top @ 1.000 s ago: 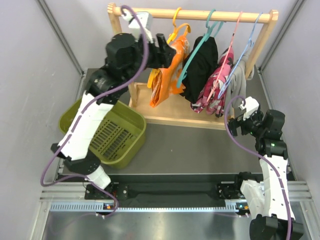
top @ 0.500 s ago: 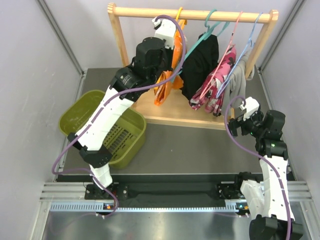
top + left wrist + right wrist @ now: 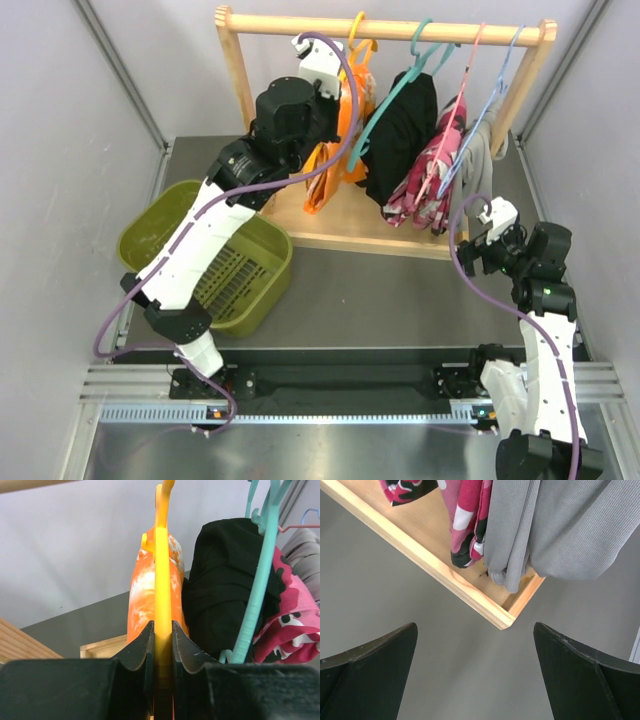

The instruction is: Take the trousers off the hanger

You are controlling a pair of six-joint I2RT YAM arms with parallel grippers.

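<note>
Orange-and-white trousers [image 3: 322,178] [image 3: 141,595] hang folded over a yellow hanger [image 3: 356,45] [image 3: 162,555] at the left end of the wooden rail [image 3: 390,30]. My left gripper [image 3: 338,98] [image 3: 162,628] is raised to the rack and shut on the hanger's yellow bar, just in front of the trousers; both jaws press against the bar. My right gripper [image 3: 482,240] [image 3: 474,626] hovers low at the right, open and holding nothing, over the grey table near the rack base's corner [image 3: 506,622].
A black garment [image 3: 405,130] on a teal hanger, a pink patterned one [image 3: 430,178] and a grey one [image 3: 480,158] hang close to the right of the trousers. An olive basket [image 3: 262,285] sits at the left. The rack's wooden base [image 3: 350,237] spans the back.
My left arm shifted slightly at the yellow hanger and its jaws closed on the hanger bar. The right arm stayed put.
</note>
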